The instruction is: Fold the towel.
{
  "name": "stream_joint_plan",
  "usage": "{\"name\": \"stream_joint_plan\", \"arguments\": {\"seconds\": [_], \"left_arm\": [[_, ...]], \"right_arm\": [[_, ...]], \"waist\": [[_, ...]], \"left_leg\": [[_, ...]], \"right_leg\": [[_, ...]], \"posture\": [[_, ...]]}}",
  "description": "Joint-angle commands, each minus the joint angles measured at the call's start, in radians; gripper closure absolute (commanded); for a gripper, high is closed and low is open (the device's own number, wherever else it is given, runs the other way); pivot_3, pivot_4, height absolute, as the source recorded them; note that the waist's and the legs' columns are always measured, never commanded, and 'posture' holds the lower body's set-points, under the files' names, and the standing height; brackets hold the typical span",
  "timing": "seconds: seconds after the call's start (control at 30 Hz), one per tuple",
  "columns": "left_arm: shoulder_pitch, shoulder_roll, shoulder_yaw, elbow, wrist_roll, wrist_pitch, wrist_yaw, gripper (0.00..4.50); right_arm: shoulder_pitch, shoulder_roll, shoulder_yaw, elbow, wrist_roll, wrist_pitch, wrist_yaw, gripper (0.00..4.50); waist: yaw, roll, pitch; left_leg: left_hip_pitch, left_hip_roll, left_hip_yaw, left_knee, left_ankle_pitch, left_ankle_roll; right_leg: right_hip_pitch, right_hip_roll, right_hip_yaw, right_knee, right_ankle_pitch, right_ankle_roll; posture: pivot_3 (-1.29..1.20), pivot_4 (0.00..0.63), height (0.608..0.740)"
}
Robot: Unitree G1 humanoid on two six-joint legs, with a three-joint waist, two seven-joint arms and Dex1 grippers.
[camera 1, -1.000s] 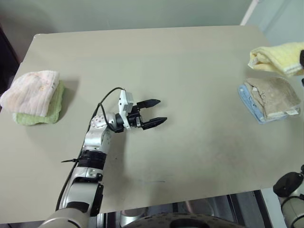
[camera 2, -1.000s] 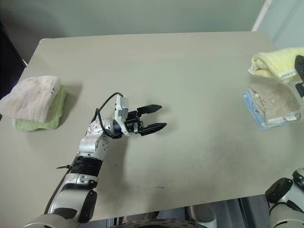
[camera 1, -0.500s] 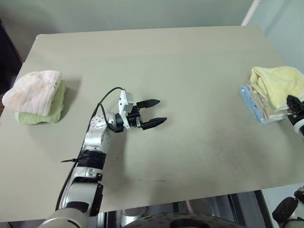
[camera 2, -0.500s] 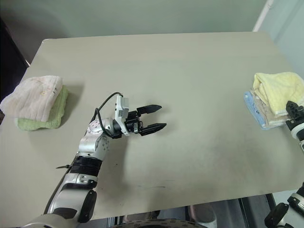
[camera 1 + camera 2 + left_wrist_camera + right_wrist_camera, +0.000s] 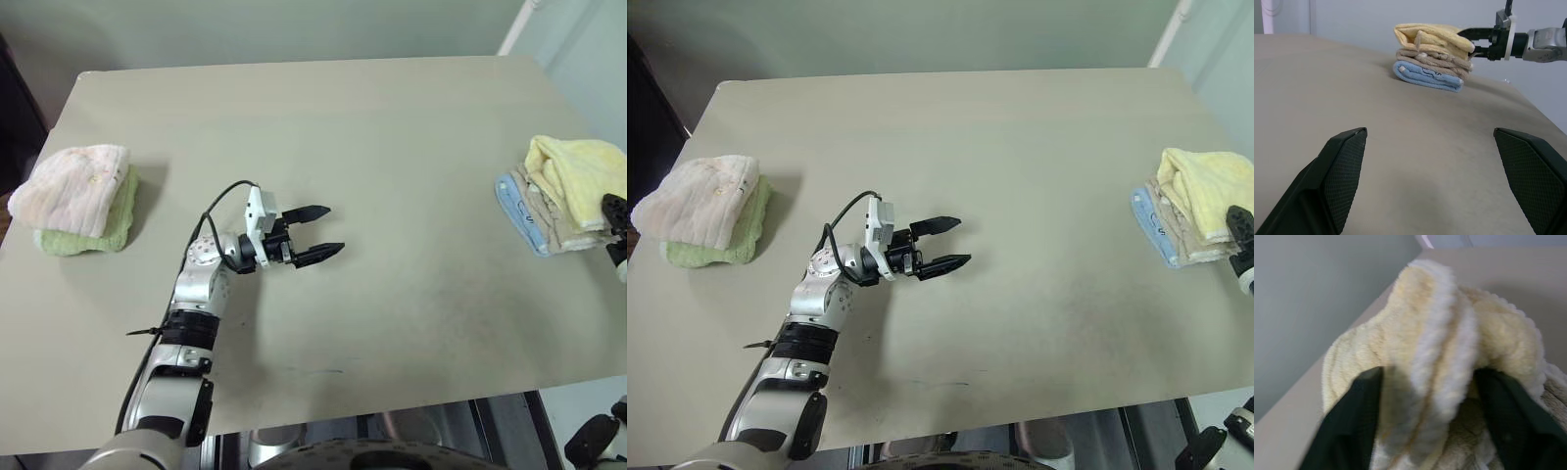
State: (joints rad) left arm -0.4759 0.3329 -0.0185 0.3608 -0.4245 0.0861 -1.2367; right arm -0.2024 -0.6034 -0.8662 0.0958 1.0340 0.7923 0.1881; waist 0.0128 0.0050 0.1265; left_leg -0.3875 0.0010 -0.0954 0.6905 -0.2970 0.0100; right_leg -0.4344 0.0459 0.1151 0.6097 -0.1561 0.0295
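Observation:
The towel (image 5: 578, 176), pale yellow and fluffy, lies folded on top of a beige towel (image 5: 544, 211) and a blue towel (image 5: 514, 213) near the table's right edge. My right gripper (image 5: 617, 211) is at the stack's right side and points level at the towel. In the right wrist view its fingers (image 5: 1352, 426) stand wide apart, open, with a fold of the towel (image 5: 1440, 333) between them. My left gripper (image 5: 328, 230) hovers open over the middle of the table with nothing in it, pointing toward the stack (image 5: 1430, 36).
At the table's left edge a pinkish-white towel (image 5: 73, 186) lies folded on a green one (image 5: 113, 230). The beige table (image 5: 392, 127) stretches bare between the two stacks. Its front edge (image 5: 411, 397) runs close below my left arm.
My right gripper brought the towel down from above the stack onto the beige towel, then its fingers spread apart. The left arm kept still.

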Motion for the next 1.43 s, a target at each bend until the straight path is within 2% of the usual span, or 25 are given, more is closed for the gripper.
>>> {"name": "stream_joint_plan", "arguments": {"seconds": [0.03, 0.13, 0.27, 0.33, 0.43, 0.47, 0.57, 0.7, 0.73, 0.83, 0.93, 1.07, 1.2, 1.27, 1.43], "left_arm": [[-0.011, 0.0, 0.002, -0.025, 0.003, -0.019, 0.003, 0.0], [-0.017, -0.001, 0.007, -0.019, 0.009, -0.04, 0.006, 0.0], [-0.028, 0.012, 0.024, -0.011, 0.005, -0.032, 0.01, 0.0], [-0.029, 0.019, 0.03, -0.008, 0.002, -0.03, 0.005, 0.0], [-0.029, 0.022, 0.033, -0.008, 0.0, -0.028, 0.003, 0.0], [-0.022, 0.028, 0.038, -0.026, -0.012, -0.015, -0.003, 0.0], [-0.014, 0.039, 0.048, -0.054, -0.031, 0.007, -0.012, 0.0], [0.005, 0.066, 0.05, -0.133, -0.056, 0.056, -0.009, 0.0], [0.011, 0.071, 0.05, -0.147, -0.058, 0.065, -0.006, 0.0], [0.037, 0.107, 0.067, -0.211, -0.084, 0.113, -0.01, 0.0], [0.077, 0.131, 0.076, -0.285, -0.105, 0.146, 0.012, 0.0], [0.12, 0.162, 0.097, -0.347, -0.121, 0.171, 0.034, 0.0], [0.203, 0.216, 0.132, -0.433, -0.122, 0.171, 0.065, 0.0], [0.254, 0.227, 0.155, -0.48, -0.141, 0.189, 0.094, 0.0], [0.355, 0.235, 0.18, -0.604, -0.191, 0.245, 0.156, 0.0]], "right_arm": [[0.034, -0.055, -0.056, -0.079, 0.043, 0.008, 0.037, 0.09], [0.1, -0.089, -0.066, -0.136, 0.067, 0.034, 0.089, 0.02], [0.316, -0.172, -0.115, -0.284, 0.088, 0.096, 0.238, 0.02], [0.371, -0.199, -0.138, -0.311, 0.087, 0.103, 0.264, 0.02], [0.403, -0.215, -0.149, -0.323, 0.087, 0.106, 0.281, 0.02], [0.426, -0.245, -0.164, -0.364, 0.072, 0.103, 0.309, 0.02], [0.441, -0.309, -0.183, -0.446, 0.06, 0.1, 0.345, 0.02], [0.327, -0.451, 0.01, -0.586, 0.05, 0.075, 0.421, 0.02], [0.307, -0.468, 0.039, -0.589, 0.043, 0.071, 0.439, 0.02], [0.138, -0.504, 0.23, -0.588, -0.017, -0.024, 0.499, 0.02], [-0.011, -0.46, 0.409, -0.567, -0.086, -0.107, 0.559, 0.02], [-0.132, -0.352, 0.592, -0.52, -0.18, -0.179, 0.587, 0.02], [-0.167, -0.226, 0.715, -0.483, -0.222, -0.198, 0.614, 0.02], [-0.162, -0.182, 0.766, -0.471, -0.269, -0.23, 0.632, 0.02], [-0.141, -0.077, 0.872, -0.431, -0.333, -0.265, 0.667, 0.02]], "waist": [[0.001, 0.0, 0.0], [0.004, 0.001, 0.0], [0.01, 0.002, 0.0], [0.01, 0.002, 0.0], [0.005, 0.002, 0.0], [0.004, 0.002, 0.001], [0.001, 0.004, 0.002], [-0.012, 0.004, 0.002], [-0.012, 0.003, 0.003], [-0.013, 0.001, 0.003], [-0.015, 0.002, 0.003], [-0.007, 0.001, 0.003], [-0.009, 0.001, 0.003], [-0.01, 0.002, 0.003], [-0.01, 0.001, 0.002]], "left_leg": [[0.0, 0.0, 0.0, 0.0, 0.0, 0.0], [-0.001, -0.001, 0.0, 0.0, -0.001, 0.0], [-0.001, -0.001, -0.001, 0.001, -0.002, 0.0], [-0.001, -0.002, 0.0, 0.001, -0.003, 0.0], [-0.001, -0.001, 0.001, 0.007, -0.006, 0.002], [-0.001, -0.001, 0.001, 0.008, -0.007, 0.002], [-0.001, -0.003, 0.003, 0.009, -0.008, 0.003], [0.0, -0.003, 0.006, 0.009, -0.008, 0.004], [0.0, -0.003, 0.006, 0.009, -0.008, 0.004], [0.0, -0.002, 0.005, 0.009, -0.008, 0.004], [0.0, -0.003, 0.005, 0.01, -0.008, 0.004], [0.0, -0.002, 0.003, 0.01, -0.005, 0.003], [0.0, -0.001, 0.003, 0.008, -0.005, 0.001], [0.0, -0.001, 0.003, 0.008, -0.001, -0.007], [0.0, -0.001, 0.003, 0.009, -0.003, -0.008]], "right_leg": [[0.0, 0.0, 0.0, 0.0, 0.0, 0.0], [0.0, 0.0, 0.0, 0.0, -0.002, 0.001], [0.0, 0.0, 0.0, 0.0, -0.005, 0.001], [0.001, 0.0, 0.0, 0.0, -0.006, 0.001], [0.002, 0.0, 0.001, 0.0, -0.008, 0.001], [0.002, 0.0, 0.001, 0.0, -0.01, -0.004], [0.002, 0.0, 0.003, 0.0, -0.01, -0.004], [0.002, 0.0, 0.005, 0.0, -0.01, -0.001], [0.002, 0.001, 0.004, 0.0, -0.012, 0.003], [0.003, 0.001, 0.004, 0.0, -0.011, 0.004], [0.001, 0.001, 0.005, 0.0, -0.01, 0.004], [0.002, 0.001, 0.004, 0.001, -0.004, 0.003], [0.0, 0.001, 0.003, 0.001, -0.004, 0.003], [0.0, 0.001, 0.002, 0.001, -0.004, 0.003], [0.0, 0.0, 0.002, 0.0, -0.005, 0.003]], "posture": [[0.0, 0.15, 0.74], [0.0, 0.15, 0.74], [0.0, 0.15, 0.74], [0.0, 0.15, 0.74], [0.0, 0.15, 0.74], [0.0, 0.15, 0.74], [0.0, 0.15, 0.74], [0.0, 0.15, 0.74], [0.0, 0.15, 0.74], [0.0, 0.15, 0.74], [0.0, 0.15, 0.74], [0.0, 0.15, 0.74], [0.0, 0.15, 0.74], [0.0, 0.15, 0.74], [0.0, 0.15, 0.74]]}}
